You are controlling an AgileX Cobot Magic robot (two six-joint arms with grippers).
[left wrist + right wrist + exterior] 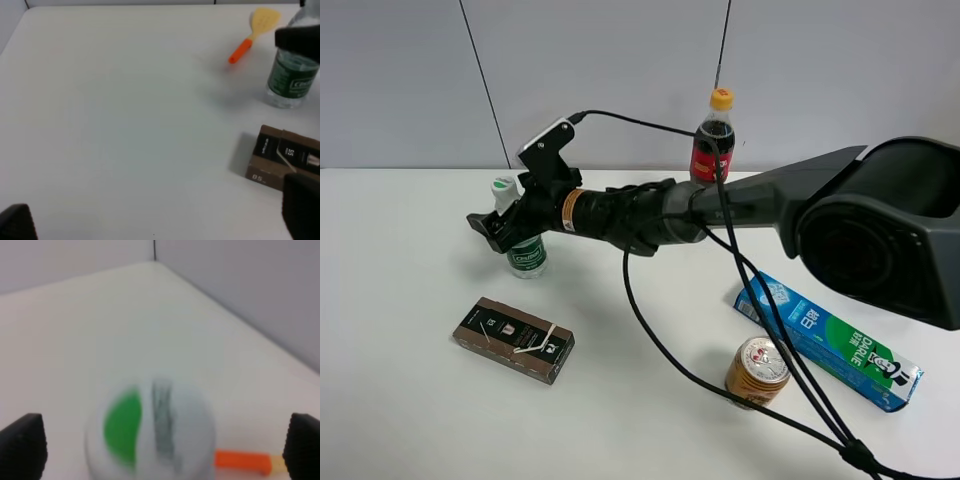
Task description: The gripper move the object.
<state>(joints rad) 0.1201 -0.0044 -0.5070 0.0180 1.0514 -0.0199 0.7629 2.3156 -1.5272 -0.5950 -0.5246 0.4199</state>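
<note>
Plainly spread wide, the right end effector (162,445) straddles the water bottle (527,255) at left-centre of the high view, fingers clear of its cap. A brown box (514,339) lies just below; cola bottle (713,140), can (757,370) and toothpaste carton (830,345) sit well apart rightward. The left end effector (157,217) gapes empty.
</note>
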